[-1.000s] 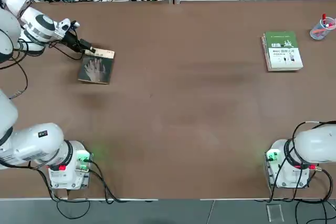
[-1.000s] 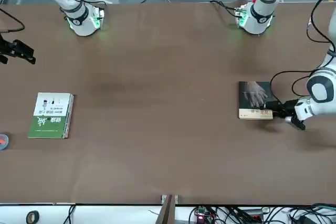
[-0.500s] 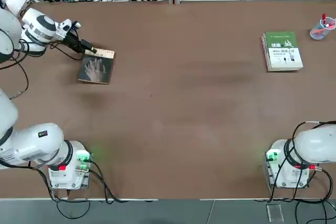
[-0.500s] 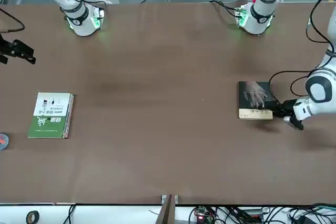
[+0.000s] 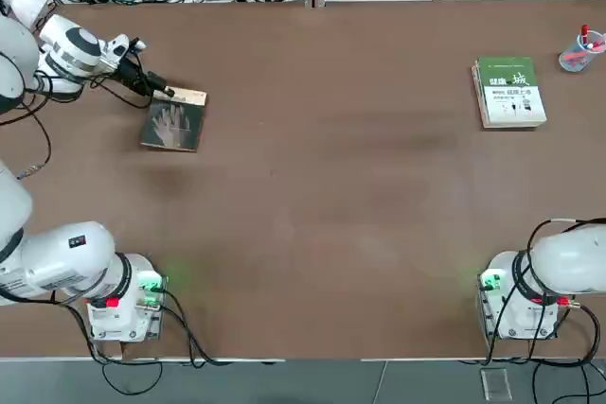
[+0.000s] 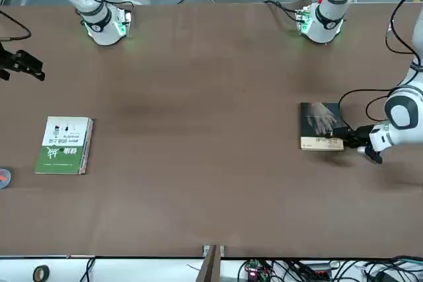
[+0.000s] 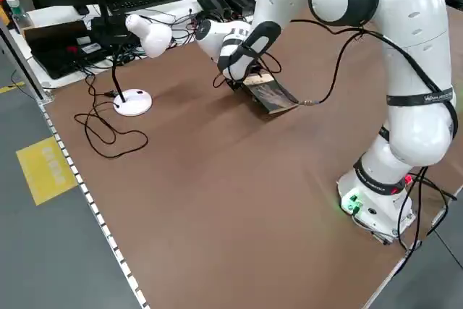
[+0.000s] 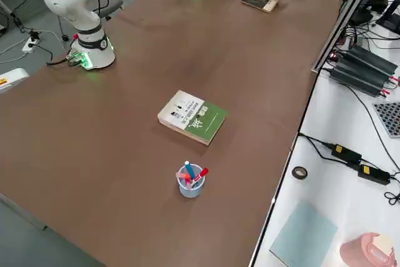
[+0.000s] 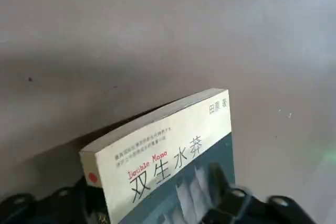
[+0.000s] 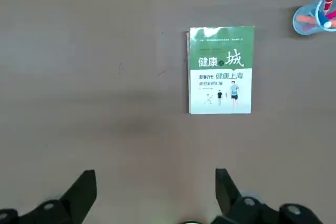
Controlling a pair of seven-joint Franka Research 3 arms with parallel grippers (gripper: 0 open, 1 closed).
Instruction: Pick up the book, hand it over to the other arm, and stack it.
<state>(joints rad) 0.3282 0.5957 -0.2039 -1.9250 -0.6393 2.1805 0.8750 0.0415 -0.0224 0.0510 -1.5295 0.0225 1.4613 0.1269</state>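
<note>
You are looking at two books on the surface [image 5: 312, 186]. The book [image 5: 174, 122] is lying at the far left, and your left pincer [image 5: 159, 89] is closing around its tan-banded corner. One green-and-white book [image 5: 509, 91] is sitting well apart at the far right, near one cup of pens [image 5: 579, 51]. Your right pincer [image 10: 155, 190] is hanging above with fingers spread wide.

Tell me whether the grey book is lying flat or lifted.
Lying flat. The book is resting on the table; the left gripper is still open and closing around its corner.
</note>
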